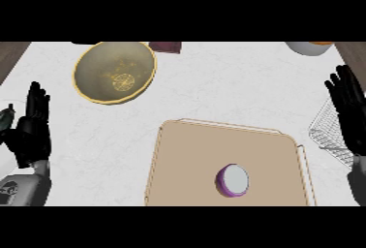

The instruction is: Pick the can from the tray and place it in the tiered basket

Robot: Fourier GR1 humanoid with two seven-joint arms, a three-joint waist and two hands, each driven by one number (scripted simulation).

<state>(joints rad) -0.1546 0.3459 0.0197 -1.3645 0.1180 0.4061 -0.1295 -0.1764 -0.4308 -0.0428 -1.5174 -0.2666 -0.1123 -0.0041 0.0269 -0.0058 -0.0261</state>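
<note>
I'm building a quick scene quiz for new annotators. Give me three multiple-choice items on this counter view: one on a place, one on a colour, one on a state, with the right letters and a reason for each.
1. Where does the purple-sided can with a pale top stand?
A. on the tan rectangular tray
B. on the round gold-rimmed plate
C. in the wire tiered basket

2. What colour is the can's side?
A. green
B. purple
C. red

3. How is the robot's black right hand?
A. curled round the can
B. pressed flat on the tray
C. open, fingers up, at the right edge

Answers:
1 A: the can sits on the tray's lower middle part.
2 B: a purple band rings its pale top.
3 C: its fingers are straight and apart from the can, as with the left hand at the left edge.
</note>
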